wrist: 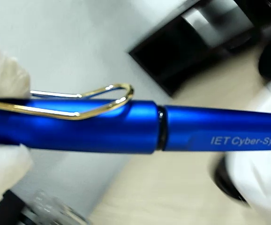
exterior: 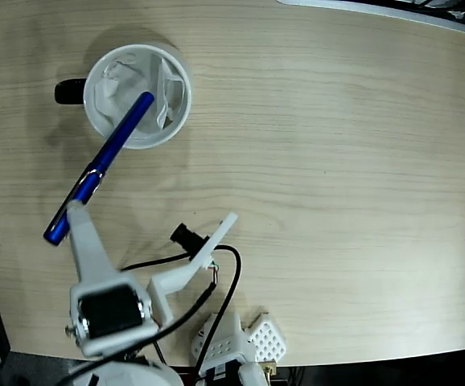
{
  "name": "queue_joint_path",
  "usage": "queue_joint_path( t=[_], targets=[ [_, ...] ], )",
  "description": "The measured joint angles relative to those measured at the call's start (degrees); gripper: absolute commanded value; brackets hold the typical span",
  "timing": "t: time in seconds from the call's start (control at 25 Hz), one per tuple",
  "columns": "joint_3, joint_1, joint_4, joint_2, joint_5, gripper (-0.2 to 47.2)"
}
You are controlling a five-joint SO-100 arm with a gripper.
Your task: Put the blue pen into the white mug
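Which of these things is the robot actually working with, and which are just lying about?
In use: pen, held in the hand; mug, with the pen's tip over its opening.

Lying about: a dark and white object at the table's top edge.

Looks like an office desk or a hobby/lab bench to me. The surface is pale wood-grain laminate, the kind you get on cheap office desks. A white 3D-printed-looking robot arm sits at the near edge with a bare black cable looping off it. Top right of the fixed view there's the edge of some dark flat thing with a light rim, can't tell what. An ordinary white mug with a black handle fits a desk too.
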Motion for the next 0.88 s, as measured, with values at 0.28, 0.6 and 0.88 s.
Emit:
queue_joint_path(
  t=[0.28,0.6,0.88],
  targets=[
    [0.0,2.5,-1.8,-4.7,0.0,0.0],
    [0.0,2.5,-3.6,-8.0,1.9,14.4],
    [0.0,4.3,-7.8,-10.0,2.1,21.4]
  ],
)
